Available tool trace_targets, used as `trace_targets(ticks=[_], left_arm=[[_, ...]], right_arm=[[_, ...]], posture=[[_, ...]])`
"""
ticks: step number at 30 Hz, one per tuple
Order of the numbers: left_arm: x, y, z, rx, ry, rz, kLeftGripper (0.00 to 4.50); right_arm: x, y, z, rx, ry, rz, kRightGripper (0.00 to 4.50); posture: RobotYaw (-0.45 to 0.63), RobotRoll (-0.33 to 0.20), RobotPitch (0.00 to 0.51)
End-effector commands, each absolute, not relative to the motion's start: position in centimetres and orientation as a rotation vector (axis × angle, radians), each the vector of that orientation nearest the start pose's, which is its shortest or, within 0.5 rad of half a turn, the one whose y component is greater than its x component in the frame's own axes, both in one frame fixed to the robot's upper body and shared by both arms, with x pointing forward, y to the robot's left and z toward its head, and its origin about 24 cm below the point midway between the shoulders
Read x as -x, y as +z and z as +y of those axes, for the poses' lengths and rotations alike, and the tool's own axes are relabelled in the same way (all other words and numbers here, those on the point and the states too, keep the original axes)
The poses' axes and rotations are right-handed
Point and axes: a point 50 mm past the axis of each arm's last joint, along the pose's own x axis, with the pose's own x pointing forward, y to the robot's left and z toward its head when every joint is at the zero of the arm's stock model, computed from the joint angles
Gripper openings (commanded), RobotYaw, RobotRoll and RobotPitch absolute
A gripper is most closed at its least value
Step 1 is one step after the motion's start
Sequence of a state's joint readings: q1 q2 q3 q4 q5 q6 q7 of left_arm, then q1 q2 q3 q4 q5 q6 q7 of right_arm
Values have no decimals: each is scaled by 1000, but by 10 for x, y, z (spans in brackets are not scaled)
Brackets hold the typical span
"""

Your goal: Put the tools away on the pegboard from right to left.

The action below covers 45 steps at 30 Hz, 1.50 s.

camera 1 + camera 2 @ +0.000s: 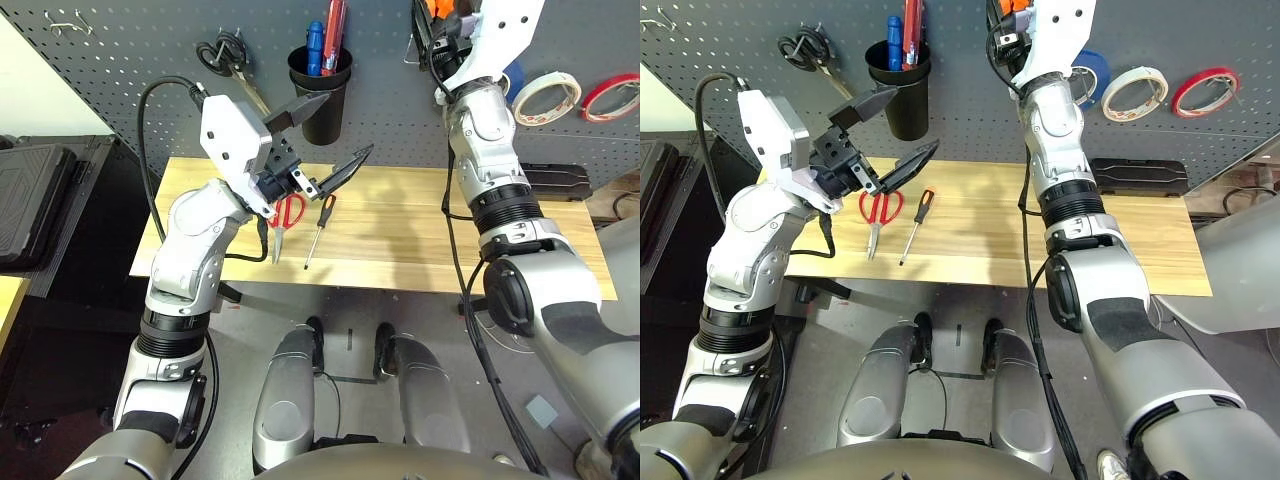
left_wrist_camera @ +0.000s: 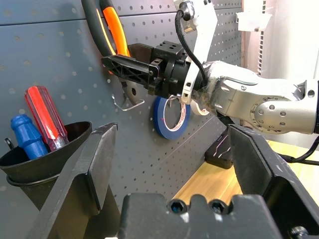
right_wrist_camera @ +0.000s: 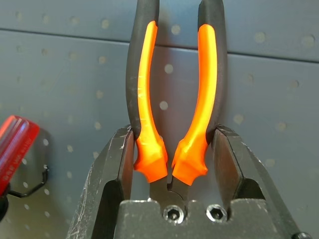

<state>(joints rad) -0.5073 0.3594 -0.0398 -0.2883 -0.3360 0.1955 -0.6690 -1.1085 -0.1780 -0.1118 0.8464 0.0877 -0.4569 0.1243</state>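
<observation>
**A:** Head view first, closest thing to the camera is the left gripper [image 1: 322, 135], held up over the near-left part of the table [image 1: 420, 235], fingers spread wide with nothing between them. Right under it the red-handled scissors [image 1: 285, 218] and the slim screwdriver [image 1: 319, 230] lie side by side on the wood, not touching. Behind them is the pegboard [image 1: 970, 110], with the black cup [image 1: 322, 95] and black-handled scissors [image 1: 228, 62] hanging on it.

**B:** And the right arm?

**A:** Reaching up to the board near the top edge. Just right of it hang the blue tape roll [image 1: 1092, 75], the whitish tape roll [image 1: 1134, 92] and the red tape roll [image 1: 1203, 90].

**B:** Left wrist cam?

**A:** Its own fingers [image 2: 92, 169] stand well apart, empty. Past them you see the right gripper [image 2: 130, 69] up against the board, orange pliers handles rising from it, a wire hook [image 2: 130, 103] and the blue roll just below.

**B:** Right wrist?

**A:** Fingers partly closed, clamped on the pliers [image 3: 174, 124], one finger against each handle, handles pointing away along the board.
</observation>
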Motion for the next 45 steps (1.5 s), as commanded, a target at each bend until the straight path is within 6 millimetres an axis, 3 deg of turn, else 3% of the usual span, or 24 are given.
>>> trace_targets(ticks=[1, 6, 26, 32, 40, 45], left_arm=[[-280, 220, 115, -257, -934, -512, 4500], [-280, 220, 115, -259, -935, -512, 4500], [-280, 218, 114, -263, -926, -502, 4500], [-281, 217, 115, -265, -923, -496, 4500], [-281, 217, 115, -268, -920, -494, 4500], [-281, 215, 117, -272, -907, -488, 4500]], right_arm=[[-394, 263, -129, 56, 174, -744, 2462], [-394, 263, -128, 40, 176, -747, 2462], [-400, 226, -124, 72, 218, -554, 2462], [-392, 233, -125, 76, 204, -661, 4395], [-374, 244, -128, 132, 236, -831, 4476], [-358, 232, -130, 198, 361, -806, 4476]], posture=[[202, 0, 237], [204, 0, 236], [204, 0, 243], [204, 0, 244], [204, 0, 245], [210, 0, 247]])
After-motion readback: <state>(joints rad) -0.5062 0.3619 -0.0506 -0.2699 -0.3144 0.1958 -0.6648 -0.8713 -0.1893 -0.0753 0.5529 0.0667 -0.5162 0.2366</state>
